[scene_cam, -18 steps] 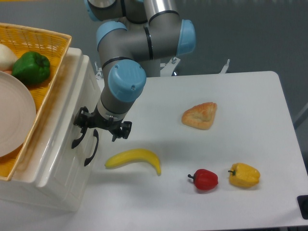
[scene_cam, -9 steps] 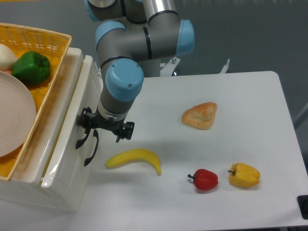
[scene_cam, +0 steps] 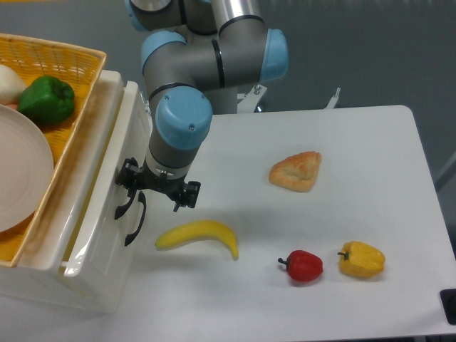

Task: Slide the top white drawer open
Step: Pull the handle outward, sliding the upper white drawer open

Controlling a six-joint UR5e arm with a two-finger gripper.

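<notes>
1. Sitting at the left edge of the matte white table (scene_cam: 370, 164), the glossy cream-white plastic cabinet (scene_cam: 78, 285) carries a yellow wicker basket (scene_cam: 68, 60) holding a shiny green bell pepper (scene_cam: 46, 100) and a smooth round cream plate (scene_cam: 21, 174).
2. The top white drawer (scene_cam: 107, 206), a deep glossy box with a curved black handle (scene_cam: 122, 208), stands partly pulled out from the cabinet; an identical black handle (scene_cam: 135, 224) marks the lower front.
3. The black two-finger gripper (scene_cam: 158, 191) is open around the upper handle, one finger on each side.
4. On the table lie a curved yellow banana (scene_cam: 199, 236), a triangular browned pastry (scene_cam: 296, 171), a red pepper (scene_cam: 303, 265) and a yellow pepper (scene_cam: 362, 259).
5. Compared with a second ago, the drawer has slid further out and the gripper has shifted slightly right with it.
</notes>
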